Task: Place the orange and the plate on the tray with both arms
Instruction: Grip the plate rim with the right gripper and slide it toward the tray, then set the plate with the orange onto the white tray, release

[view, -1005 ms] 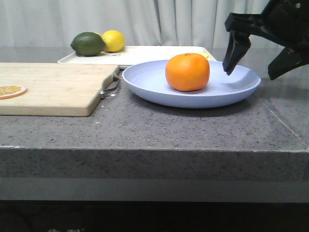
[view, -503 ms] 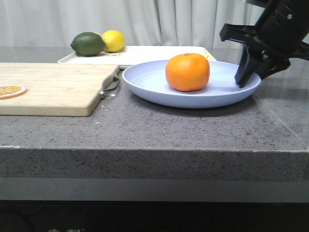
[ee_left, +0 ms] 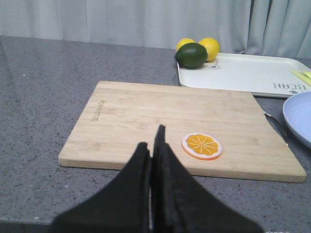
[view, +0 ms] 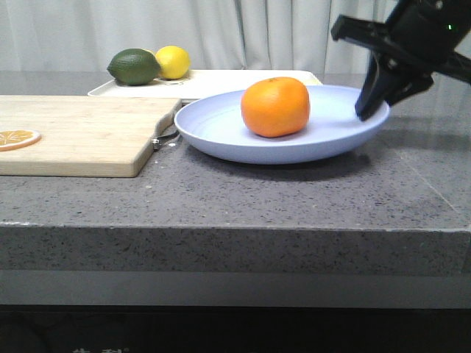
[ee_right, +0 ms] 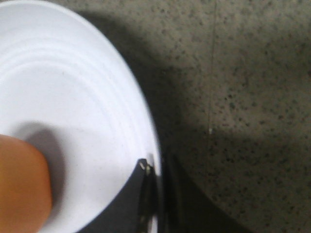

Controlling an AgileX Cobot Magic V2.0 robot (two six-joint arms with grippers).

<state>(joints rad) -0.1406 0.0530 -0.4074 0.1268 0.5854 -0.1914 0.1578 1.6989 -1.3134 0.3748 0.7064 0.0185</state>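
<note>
The orange [view: 275,107] sits in the pale lavender-blue plate [view: 213,121], left of the plate's middle. My right gripper [view: 366,112] is shut on the plate's right rim, one finger inside and one outside, and that side is raised a little off the counter. The right wrist view shows the rim [ee_right: 146,126] pinched between the fingers, and the orange [ee_right: 22,189] at the picture's edge. The cream tray [view: 243,77] lies just behind the plate. My left gripper [ee_left: 151,141] hangs shut and empty over the near edge of the cutting board [ee_left: 146,111].
A dark green fruit [view: 134,66] and a lemon [view: 172,62] rest on the tray's left end. The wooden cutting board [view: 81,132] with an orange slice [view: 16,137] lies left of the plate, its metal handle [view: 168,132] close to the rim.
The right gripper came down from above the plate, closed on its right rim, then lifted that side slightly. The plate and orange shifted left.
</note>
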